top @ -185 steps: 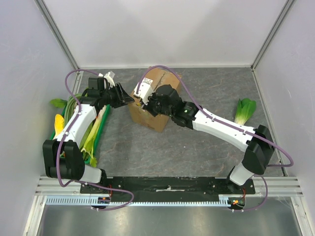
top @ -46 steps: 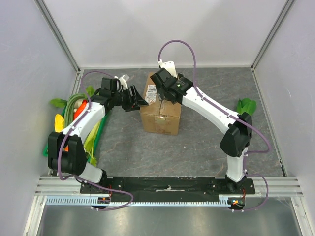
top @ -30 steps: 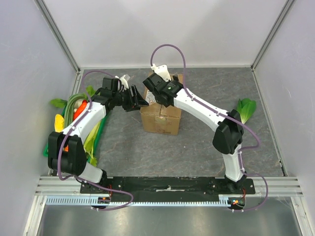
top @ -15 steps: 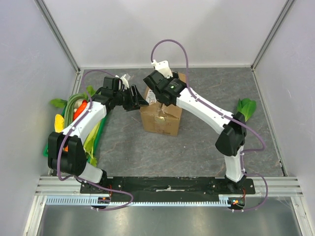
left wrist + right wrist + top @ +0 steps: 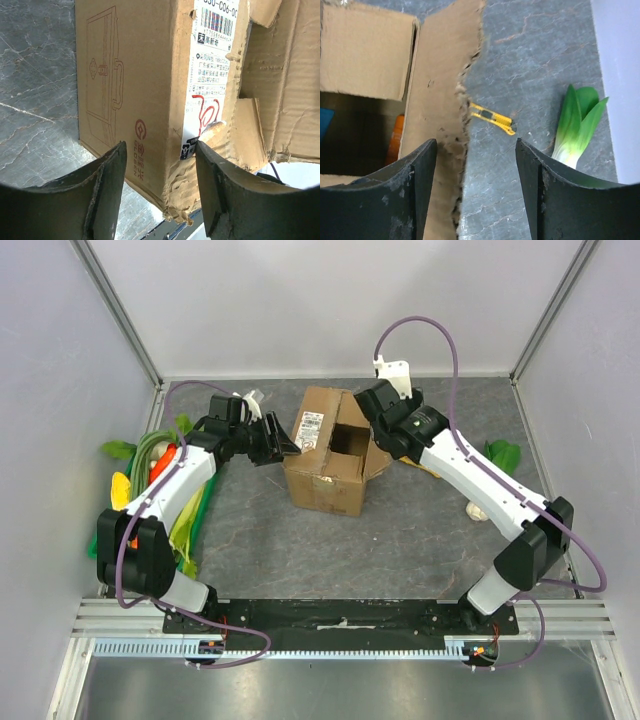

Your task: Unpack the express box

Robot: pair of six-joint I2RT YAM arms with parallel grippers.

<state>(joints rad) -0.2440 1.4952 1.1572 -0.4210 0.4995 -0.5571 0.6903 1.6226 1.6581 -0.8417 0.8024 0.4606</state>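
The grey marble-patterned table (image 5: pixel 260 540) carries the brown corrugated cardboard express box (image 5: pixel 322 468) near its middle, between the two arms. The box stands upright with its mouth facing up. Its long axis runs from far to near and is turned slightly. The left flap is closed, the right one open with a torn edge spread out flat. A white shipping label (image 5: pixel 313 427) lies on the left flap. Inside, something orange (image 5: pixel 396 140) shows in the dark.

A green plastic tray (image 5: pixel 205 502) of vegetables sits at the left edge, under the left arm.

The left gripper (image 5: pixel 288 447) hangs just beside the box's left wall, fingers (image 5: pixel 107 190) spread wide and holding nothing. The right gripper (image 5: pixel 385 443) is over the right flap, fingers (image 5: pixel 532 175) likewise wide apart and empty, with the flap's torn edge seen between them.

A green bok choy (image 5: pixel 575 125) lies near the right wall. A slim yellow utility knife (image 5: pixel 491 119) rests on the table between it and the flap.
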